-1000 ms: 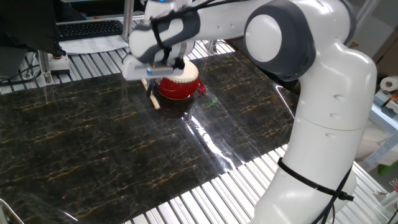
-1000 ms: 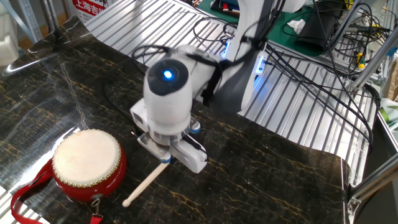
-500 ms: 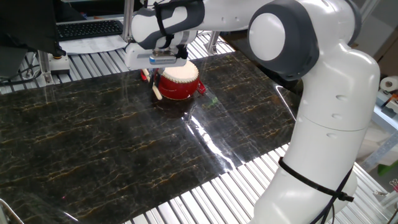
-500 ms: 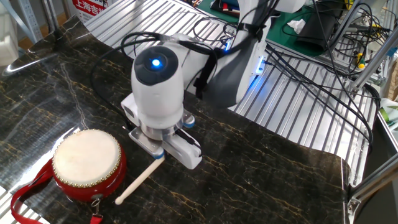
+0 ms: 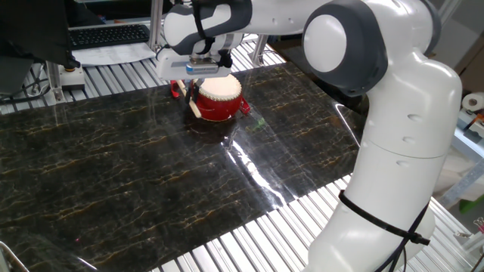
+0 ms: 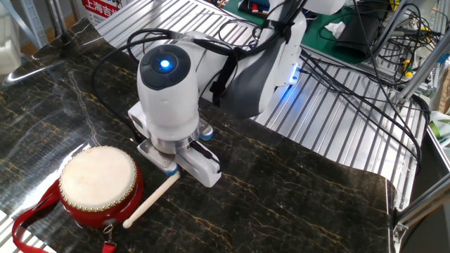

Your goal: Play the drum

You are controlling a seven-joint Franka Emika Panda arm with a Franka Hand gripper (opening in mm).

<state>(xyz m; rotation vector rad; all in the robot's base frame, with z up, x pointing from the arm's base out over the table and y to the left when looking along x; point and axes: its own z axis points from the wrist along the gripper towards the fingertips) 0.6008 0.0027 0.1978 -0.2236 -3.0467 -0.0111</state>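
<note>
The drum (image 6: 98,184) is a small red toy drum with a cream-white top skin, standing on the dark marbled table; it also shows in one fixed view (image 5: 219,99) at the far side. My gripper (image 6: 171,173) is shut on a thin light wooden stick (image 6: 149,203) and holds it tilted down, its tip right beside the drum's red wall. In one fixed view the gripper (image 5: 193,81) sits just left of the drum with the stick (image 5: 194,108) slanting down along its side. The fingers show below the hand.
A red strap (image 6: 31,218) trails from the drum to the front left. A keyboard (image 5: 106,34) and papers lie beyond the table's far edge. Cables (image 6: 351,91) cross the ribbed metal surface behind the arm.
The gripper has lifted the stick a little, still close beside the drum. The drum has not moved.
</note>
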